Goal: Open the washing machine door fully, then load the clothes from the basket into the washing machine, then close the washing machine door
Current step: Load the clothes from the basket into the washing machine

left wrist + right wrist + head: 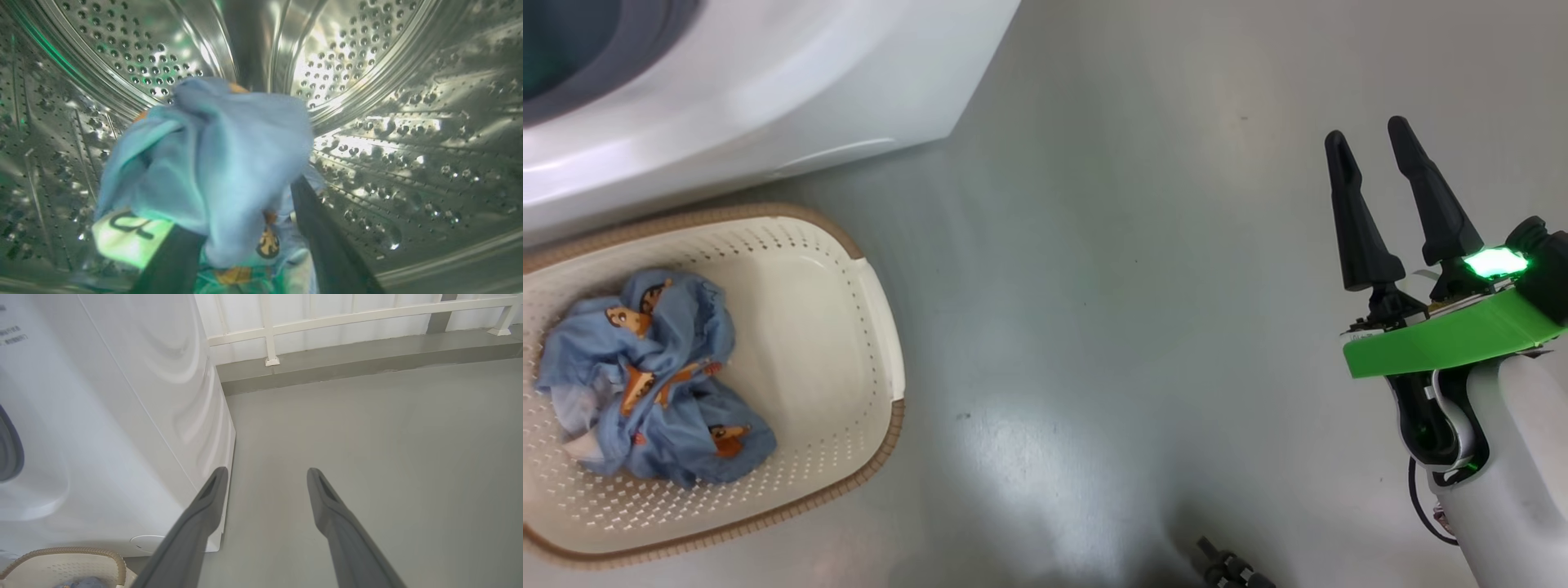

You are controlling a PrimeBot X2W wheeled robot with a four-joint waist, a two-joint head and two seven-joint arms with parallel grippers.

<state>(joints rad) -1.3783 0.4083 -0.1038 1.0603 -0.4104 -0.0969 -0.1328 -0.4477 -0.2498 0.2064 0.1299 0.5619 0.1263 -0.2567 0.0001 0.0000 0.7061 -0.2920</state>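
Mid-loading, the left gripper (249, 183) was opening to release a garment (212, 163) inside the drum (408, 155), the right gripper (1370, 135) spread and idle; next, probably, fetching the other garment (654, 376) from the basket (849, 269), lower left.

1. Washing machine (768, 98): 1, with 1 steel drum (408, 143).
2. Basket (886, 343): 1, just in front of the washing machine.
3. Clothes: 2 blue printed bundles. The first bundle (662, 384) is in the basket, the second bundle (212, 163) inside the washing machine.
4. Grippers: 2, with 2 dark fingers each. The left gripper (245, 196) is inside the washing machine, the right gripper (1368, 132) out beside it.
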